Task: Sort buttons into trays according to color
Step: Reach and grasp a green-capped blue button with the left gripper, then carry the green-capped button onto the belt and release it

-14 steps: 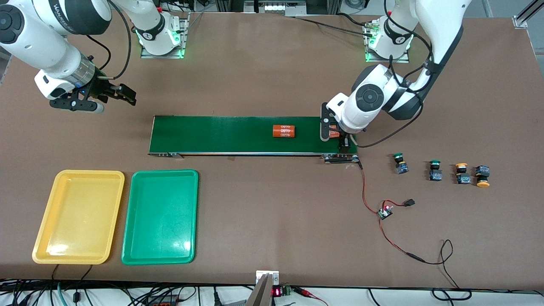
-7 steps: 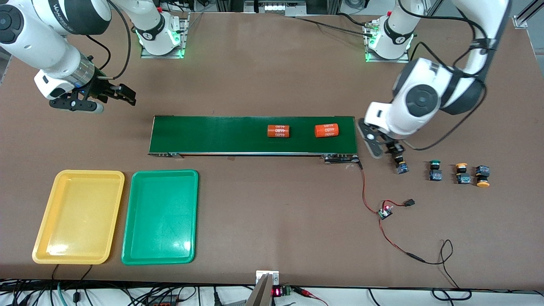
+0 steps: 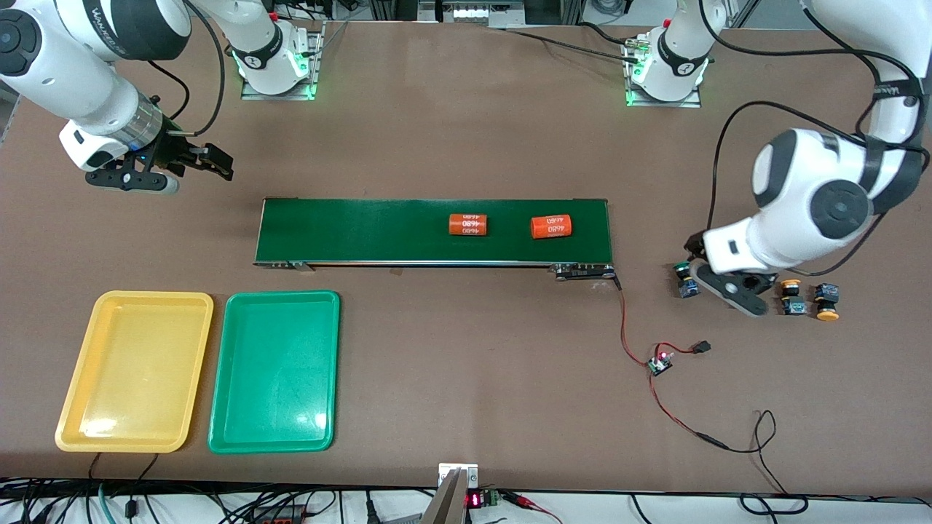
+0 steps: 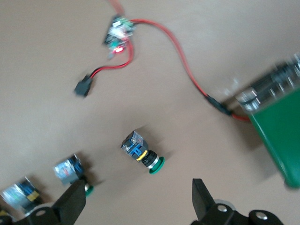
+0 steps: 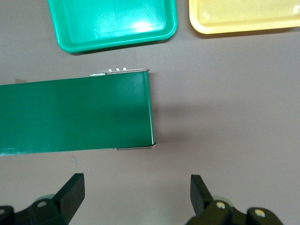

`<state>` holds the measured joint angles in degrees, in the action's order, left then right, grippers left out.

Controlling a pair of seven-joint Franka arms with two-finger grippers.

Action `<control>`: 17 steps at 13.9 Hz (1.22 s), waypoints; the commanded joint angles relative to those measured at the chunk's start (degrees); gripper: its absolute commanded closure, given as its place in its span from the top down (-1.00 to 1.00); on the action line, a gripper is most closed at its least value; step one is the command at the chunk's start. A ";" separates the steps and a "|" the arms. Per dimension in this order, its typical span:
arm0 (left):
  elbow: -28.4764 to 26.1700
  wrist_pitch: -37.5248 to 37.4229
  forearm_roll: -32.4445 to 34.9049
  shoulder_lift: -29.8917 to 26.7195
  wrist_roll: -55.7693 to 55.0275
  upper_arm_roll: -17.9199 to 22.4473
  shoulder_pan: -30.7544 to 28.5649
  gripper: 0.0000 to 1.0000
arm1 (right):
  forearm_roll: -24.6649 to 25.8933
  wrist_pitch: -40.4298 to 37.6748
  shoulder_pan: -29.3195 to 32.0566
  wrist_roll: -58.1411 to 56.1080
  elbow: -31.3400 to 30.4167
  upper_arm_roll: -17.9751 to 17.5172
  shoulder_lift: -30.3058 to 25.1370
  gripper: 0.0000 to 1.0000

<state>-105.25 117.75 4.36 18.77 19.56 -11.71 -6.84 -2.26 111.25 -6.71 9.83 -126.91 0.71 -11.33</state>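
Observation:
Four buttons lie in a row on the table at the left arm's end. One green-capped button (image 3: 684, 280) lies on its side, and two yellow-capped buttons (image 3: 792, 297) (image 3: 826, 302) lie past it. My left gripper (image 3: 724, 287) hangs open and empty high over the row and hides the second green button in the front view. In the left wrist view my left gripper (image 4: 138, 199) is open, with one green button (image 4: 143, 153) just ahead of the jaws and the other (image 4: 70, 171) beside one finger. The yellow tray (image 3: 135, 371) and green tray (image 3: 275, 371) are empty. My right gripper (image 3: 207, 159) waits open.
A dark-green conveyor belt (image 3: 364, 231) carries two orange cylinders (image 3: 467, 225) (image 3: 551, 226). A small circuit board (image 3: 661, 362) with red wires lies near the belt's end, nearer the front camera than the buttons. The right wrist view shows the belt end (image 5: 75, 115) and both trays.
My left arm has swung from the conveyor's end to over the row of buttons. The two orange cylinders have drifted along the belt toward the right arm's end. The right arm has not moved.

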 commanded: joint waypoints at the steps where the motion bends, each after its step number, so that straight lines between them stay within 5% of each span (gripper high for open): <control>1: 1.90 -1.38 -2.51 3.19 -15.99 2.48 1.48 1.00 | -0.46 -0.69 0.39 -2.80 0.61 -0.36 0.52 1.00; 4: 1.80 -1.29 -2.25 7.84 -28.50 3.88 2.79 1.00 | -0.46 -0.69 0.21 -6.39 0.61 -0.36 0.87 1.00; 12: 0.49 7.22 0.48 15.23 -29.05 7.05 4.64 1.00 | -0.46 -0.69 0.38 -7.64 0.61 -0.36 1.22 1.00; 13: 0.40 9.06 0.48 15.59 -29.05 7.14 4.47 0.87 | -0.46 -0.69 0.39 -7.64 0.61 -0.36 1.22 1.00; 17: -0.13 9.17 0.04 15.94 -30.37 7.05 4.73 -0.26 | -0.46 -0.69 0.39 -7.64 0.61 -0.36 1.22 1.00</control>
<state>-105.16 126.36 4.51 34.74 -9.27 -5.54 -3.33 -2.26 111.24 -6.78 3.41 -126.90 0.67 -10.18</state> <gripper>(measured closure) 0.229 0.000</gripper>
